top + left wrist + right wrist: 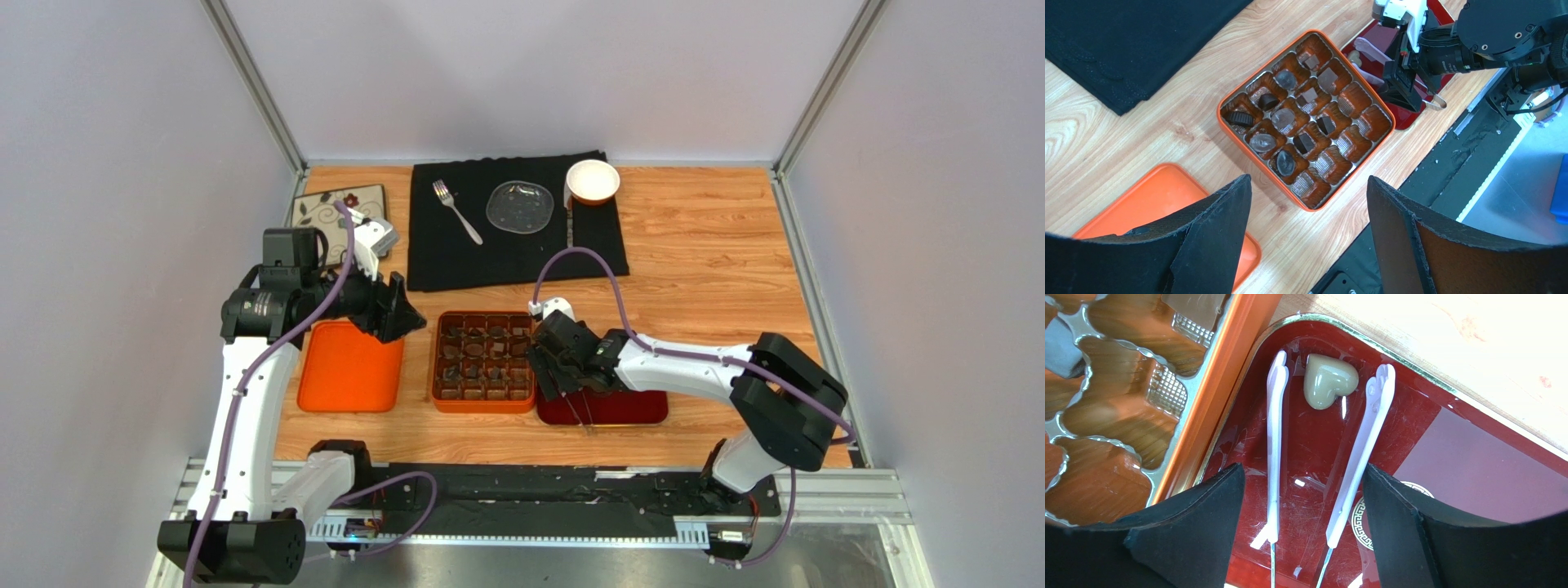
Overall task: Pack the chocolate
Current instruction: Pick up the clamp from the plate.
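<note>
The orange box (pixel 433 361) holds a grid tray with several dark chocolate pieces (pixel 1284 117), round and square, in most cells of its three back rows; the front row is bare. A pale heart-shaped piece (pixel 1327 380) lies on the dark red tray (pixel 1462 459) right of the box. My right gripper (pixel 1303 468) hangs low over this tray (pixel 632 407) and is open around white-tipped tongs (pixel 1275 447), whose two tips stand open on either side of the heart. My left gripper (pixel 1309 180) is open and empty, hovering above the table between the orange lid (pixel 1137 196) and the box.
The orange lid (pixel 350 368) lies left of the box. A black cloth (pixel 515 233) at the back carries a fork (pixel 456 211), a glass plate (pixel 520 206) and a white bowl (pixel 593 181). A patterned card (pixel 344 211) sits at the back left.
</note>
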Available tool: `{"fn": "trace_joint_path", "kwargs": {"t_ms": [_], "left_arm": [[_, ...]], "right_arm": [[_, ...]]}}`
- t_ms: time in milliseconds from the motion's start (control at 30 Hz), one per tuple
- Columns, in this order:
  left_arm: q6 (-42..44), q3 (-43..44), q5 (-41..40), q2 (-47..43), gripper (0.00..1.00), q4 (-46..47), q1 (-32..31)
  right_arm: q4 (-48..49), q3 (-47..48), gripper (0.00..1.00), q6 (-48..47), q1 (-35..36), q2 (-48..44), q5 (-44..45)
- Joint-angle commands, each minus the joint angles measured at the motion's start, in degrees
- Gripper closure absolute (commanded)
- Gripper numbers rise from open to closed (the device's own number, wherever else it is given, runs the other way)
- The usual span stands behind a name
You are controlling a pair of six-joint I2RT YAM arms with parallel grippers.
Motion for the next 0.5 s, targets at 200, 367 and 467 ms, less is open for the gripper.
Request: {"fn": "trace_joint_path", "kwargs": {"t_ms": [200,367,467], "left_arm": [[1.0,0.7,1.0,-1.3,0.23,-0.1,0.2],[1.2,1.2,0.9,-1.4,0.23,-0.4,0.2],[1.3,1.1,0.9,-1.4,0.24,-0.6,0.2]], "right_arm": [[2.7,0.4,0.36,1.1,-0.4,-1.0,-1.3],[3.2,0.4,0.42,1.3,-1.3,0.0,-3.1],[3.2,0.4,0.44,1.3,-1.5,0.2,-3.4]]}}
